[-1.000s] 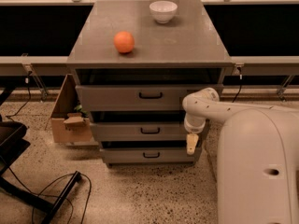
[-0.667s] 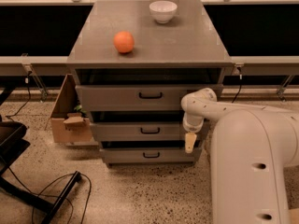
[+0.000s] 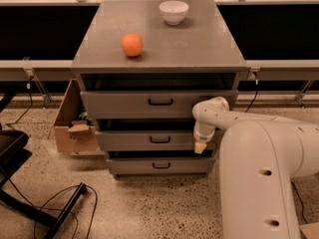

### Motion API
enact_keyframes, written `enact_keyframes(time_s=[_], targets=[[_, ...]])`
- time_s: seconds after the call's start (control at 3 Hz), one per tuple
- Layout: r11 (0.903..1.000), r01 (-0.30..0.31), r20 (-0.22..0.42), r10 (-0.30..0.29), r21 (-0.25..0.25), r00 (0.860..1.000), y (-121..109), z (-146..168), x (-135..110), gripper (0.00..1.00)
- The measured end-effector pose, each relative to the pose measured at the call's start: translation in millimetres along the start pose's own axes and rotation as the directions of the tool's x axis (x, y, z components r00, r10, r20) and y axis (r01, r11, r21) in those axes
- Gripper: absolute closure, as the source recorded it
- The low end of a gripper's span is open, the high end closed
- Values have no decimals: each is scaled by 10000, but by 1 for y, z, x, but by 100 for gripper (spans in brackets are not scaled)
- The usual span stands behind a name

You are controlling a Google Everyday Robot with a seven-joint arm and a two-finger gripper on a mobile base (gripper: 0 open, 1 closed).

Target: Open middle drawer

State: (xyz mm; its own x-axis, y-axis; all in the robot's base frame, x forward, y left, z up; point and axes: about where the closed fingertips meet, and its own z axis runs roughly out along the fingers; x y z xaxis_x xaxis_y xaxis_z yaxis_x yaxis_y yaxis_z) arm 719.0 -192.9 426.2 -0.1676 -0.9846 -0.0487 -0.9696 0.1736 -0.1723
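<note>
The grey cabinet (image 3: 159,54) has three drawers. The middle drawer (image 3: 124,140) has a plain grey front and a small black bar handle (image 3: 160,140). Its front stands a little forward of the bottom drawer (image 3: 160,166). The top drawer (image 3: 114,104) is taller, with a longer black handle. My gripper (image 3: 200,147) hangs from the white arm, pointing down at the right end of the middle drawer's front, to the right of its handle. It holds nothing that I can see.
An orange (image 3: 132,45) and a white bowl (image 3: 174,11) sit on the cabinet top. A cardboard box (image 3: 72,128) stands at the cabinet's left. A black stand and cables (image 3: 55,208) lie on the floor at the lower left. My white body (image 3: 269,178) fills the lower right.
The arm and gripper have shifted slightly left along the middle drawer's front, and the white body has grown in view. The drawers look unchanged.
</note>
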Motion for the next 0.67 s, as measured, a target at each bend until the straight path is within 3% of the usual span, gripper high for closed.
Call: enact_keyframes(time_s=[0.67], targets=[[9999,-109,-23,109,2,9999,1,-10,3,97]])
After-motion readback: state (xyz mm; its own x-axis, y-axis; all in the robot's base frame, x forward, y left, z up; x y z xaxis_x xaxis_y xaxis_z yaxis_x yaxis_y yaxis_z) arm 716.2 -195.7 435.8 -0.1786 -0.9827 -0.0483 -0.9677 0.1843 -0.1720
